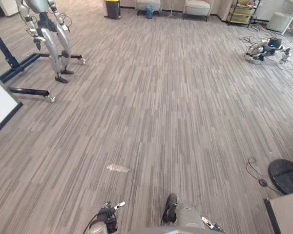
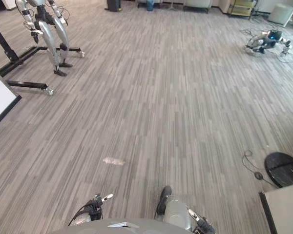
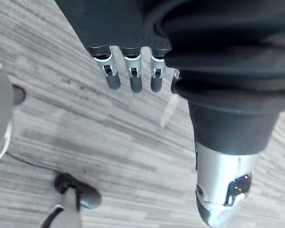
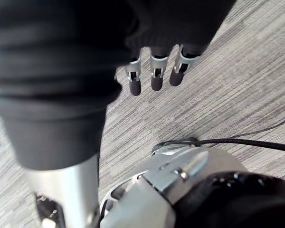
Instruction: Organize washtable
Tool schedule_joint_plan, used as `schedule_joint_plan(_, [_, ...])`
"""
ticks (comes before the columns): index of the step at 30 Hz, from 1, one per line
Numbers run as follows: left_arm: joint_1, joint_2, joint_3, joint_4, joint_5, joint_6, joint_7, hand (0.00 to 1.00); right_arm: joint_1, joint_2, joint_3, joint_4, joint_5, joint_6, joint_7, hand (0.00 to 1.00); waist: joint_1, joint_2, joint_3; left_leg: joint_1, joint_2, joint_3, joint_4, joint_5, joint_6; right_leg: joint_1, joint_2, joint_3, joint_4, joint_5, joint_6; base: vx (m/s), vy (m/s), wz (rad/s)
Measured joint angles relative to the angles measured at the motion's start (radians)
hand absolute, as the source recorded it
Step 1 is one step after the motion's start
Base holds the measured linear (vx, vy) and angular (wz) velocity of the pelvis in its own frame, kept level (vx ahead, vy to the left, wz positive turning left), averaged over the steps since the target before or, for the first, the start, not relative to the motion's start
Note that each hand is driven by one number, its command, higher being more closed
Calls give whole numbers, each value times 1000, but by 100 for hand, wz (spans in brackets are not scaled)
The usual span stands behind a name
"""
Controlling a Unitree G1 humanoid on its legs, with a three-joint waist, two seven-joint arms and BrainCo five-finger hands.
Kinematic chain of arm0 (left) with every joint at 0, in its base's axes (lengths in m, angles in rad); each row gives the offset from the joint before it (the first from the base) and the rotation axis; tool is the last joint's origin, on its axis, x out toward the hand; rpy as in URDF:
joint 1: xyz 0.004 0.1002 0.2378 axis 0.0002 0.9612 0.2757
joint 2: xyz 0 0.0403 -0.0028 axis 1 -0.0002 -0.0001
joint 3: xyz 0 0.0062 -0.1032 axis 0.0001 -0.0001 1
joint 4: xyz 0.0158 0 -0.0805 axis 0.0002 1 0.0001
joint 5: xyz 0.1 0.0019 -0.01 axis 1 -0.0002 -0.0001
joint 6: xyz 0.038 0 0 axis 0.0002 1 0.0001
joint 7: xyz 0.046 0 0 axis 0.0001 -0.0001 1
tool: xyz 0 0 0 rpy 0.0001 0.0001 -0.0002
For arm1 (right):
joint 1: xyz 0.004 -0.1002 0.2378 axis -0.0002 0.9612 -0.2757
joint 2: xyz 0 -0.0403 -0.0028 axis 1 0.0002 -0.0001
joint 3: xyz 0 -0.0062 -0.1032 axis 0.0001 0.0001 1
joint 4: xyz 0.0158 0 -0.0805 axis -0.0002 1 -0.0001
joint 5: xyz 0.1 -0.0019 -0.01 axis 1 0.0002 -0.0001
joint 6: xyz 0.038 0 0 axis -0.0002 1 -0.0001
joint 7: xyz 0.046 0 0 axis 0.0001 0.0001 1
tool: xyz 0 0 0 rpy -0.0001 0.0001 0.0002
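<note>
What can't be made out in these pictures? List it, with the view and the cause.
- Pale slab, left eye view: cut off by the lower right corner, so what it is cannot be told.
- Humanoid on a stand, left eye view: upper body cut by the top edge.
- Pale patch on the floor, both eye views: too small to identify.

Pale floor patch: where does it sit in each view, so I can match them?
Left eye view: patch, lower centre-left.
Right eye view: same place, lower centre-left.
Left wrist view: probably the pale streak beyond the left hand.
Shared landmark: that hand, below the patch in both eye views.
</note>
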Motion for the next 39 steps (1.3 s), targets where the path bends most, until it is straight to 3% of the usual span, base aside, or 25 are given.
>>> schedule_joint_plan(1, [6, -14, 14, -2, 0, 0, 0, 0, 10, -17, 4, -11, 0, -2, 0, 0, 8, 28, 1, -43, 40, -22, 112, 68, -8, 23, 29, 0, -1, -20, -3, 462, -258, -35])
schedule_joint_plan(2, [34, -25, 19, 3, -2, -1, -1, 0, 3, -39, 15, -29, 0, -2, -2, 0, 12, 59, 3, -112, 94, -55, 281, 206, -47, 62, 78, 16, -10, -54, -23, 564, -203, -59])
schedule_joint_plan(3, [34, -20, 17, 4, -14, -2, -3, 0, -22, -42, 25, -29, 4, -5, -4, 0, 9, 69, 7, -182, 119, -62, 397, 193, -45, 107, 104, 28, -38, -73, -34, 554, -202, -55])
schedule_joint_plan(4, [31, -12, 12, 5, -15, -1, -2, 0, -30, -41, 32, -24, 7, -5, -7, 0, 8, 62, 9, -211, 121, -56, 421, 171, -47, 130, 110, 38, -60, -73, -34, 498, -227, -53])
schedule_joint_plan(5, [28, 5, 6, 2, -19, -5, 0, 0, -64, -32, 40, -7, 7, -9, -10, 0, 10, 34, 25, -260, 122, -16, 402, 124, -42, 199, 114, 66, -122, -62, -17, 272, -180, -49])
schedule_joint_plan(7, [25, 23, -12, -12, -22, -14, 0, 0, -96, -26, 60, 7, 8, -14, -18, 0, 16, 15, 34, -290, 121, 21, 274, 81, -37, 262, 115, 94, -180, -54, -4, 41, -141, -49])
schedule_joint_plan(9, [25, 34, -27, -15, -21, -18, 4, 0, -123, -21, 77, 7, 10, -24, -20, 0, 24, 11, 32, -285, 106, 35, -161, 60, -51, 303, 111, 138, -220, -51, 6, -179, -122, -66])
schedule_joint_plan(10, [24, 34, -27, -15, -21, -18, 7, 0, -131, -18, 78, 7, 10, -26, -20, 0, 23, 9, 31, -279, 95, 22, -278, 68, -59, 306, 106, 146, -222, -58, 18, -203, -40, -67])
schedule_joint_plan(11, [22, 33, -28, -14, -21, -18, 13, 0, -137, -16, 81, 7, 10, -36, -21, 0, 23, 12, 26, -273, 69, -19, -466, 136, -62, 308, 95, 165, -218, -78, 50, -35, 98, -62])
schedule_joint_plan(12, [22, 31, -31, -2, -20, -20, 20, 0, -125, -24, 103, 7, 9, -43, -21, 0, 28, 14, 23, -261, 53, -41, -498, 235, -69, 310, 79, 187, -194, -113, 86, 77, 162, -57])
schedule_joint_plan(13, [21, 33, -35, 9, -21, -20, 21, 0, -122, -30, 114, 7, 9, -42, -22, 0, 26, 20, 19, -254, 43, -45, -496, 268, -66, 319, 68, 195, -180, -130, 103, 268, 222, -32])
schedule_joint_plan(16, [-5, 85, -86, 60, -17, -14, 21, 0, -76, 7, 136, 37, 6, -39, -19, 0, 3, -64, -26, -214, -73, -8, -515, 229, -23, 327, -58, 183, -142, -158, 163, 404, 191, 4])
schedule_joint_plan(19, [-13, 87, -121, 68, -16, -10, 19, 0, -64, 4, 107, 48, 5, -37, -19, 0, 5, -60, -20, -142, -124, 17, -569, 210, 7, 285, -125, 183, 18, -123, 209, 269, 172, -3])
schedule_joint_plan(23, [-5, 94, -168, 72, -16, -9, 18, 0, -63, 2, 73, 42, -2, -37, -17, 0, 2, -40, -18, -45, -160, 31, -649, 205, 28, 184, -198, 191, 278, -49, 168, 93, 135, -3])
schedule_joint_plan(24, [-5, 97, -177, 72, -14, -7, 17, 0, -66, 2, 73, 41, -4, -36, -17, 0, 4, -42, -19, -31, -160, 32, -667, 206, 33, 175, -207, 177, 296, -89, 156, 57, 56, 3])
schedule_joint_plan(26, [-5, 106, -177, 81, -14, -4, 17, 0, -70, 2, 75, 41, -32, -36, -17, 0, 3, -41, -18, -22, -153, 30, -680, 207, 32, 169, -193, 142, 251, -171, 166, -38, -41, -1])
schedule_joint_plan(28, [-11, 105, -176, 92, -13, -3, 17, 0, -70, 2, 75, 41, -32, -36, -17, 0, 2, -37, -16, -20, -140, 28, -681, 209, 29, 171, -154, 132, 126, -190, 168, -153, -113, 3])
schedule_joint_plan(30, [-18, 112, -177, 104, -10, -4, 17, 0, -66, -1, 74, 43, -38, -32, -13, 0, -4, -51, -23, -19, -136, 0, -701, 221, -1, 219, -93, 128, -106, -85, 170, -170, -189, 28])
schedule_joint_plan(33, [4, 59, -152, 101, -10, -10, -2, 0, -54, -27, 71, 52, -41, -14, -5, 0, 9, -9, -50, 12, -82, -9, -768, 253, -45, 267, -16, 103, -221, -52, 152, 9, -204, 15])
schedule_joint_plan(36, [4, 55, -135, 101, -10, -10, -7, 0, -58, -22, 74, 52, -62, -13, 2, 0, 9, -12, -55, 27, -48, -6, -793, 264, -62, 302, 33, 95, -288, -27, 134, 50, -141, -5])
schedule_joint_plan(39, [3, 57, -136, 101, -9, -11, -12, 0, -51, -16, 73, 52, -73, -13, 1, 0, 7, -21, -58, 27, -47, -14, -799, 264, -64, 318, 37, 80, -304, -25, 135, 58, -42, 8])
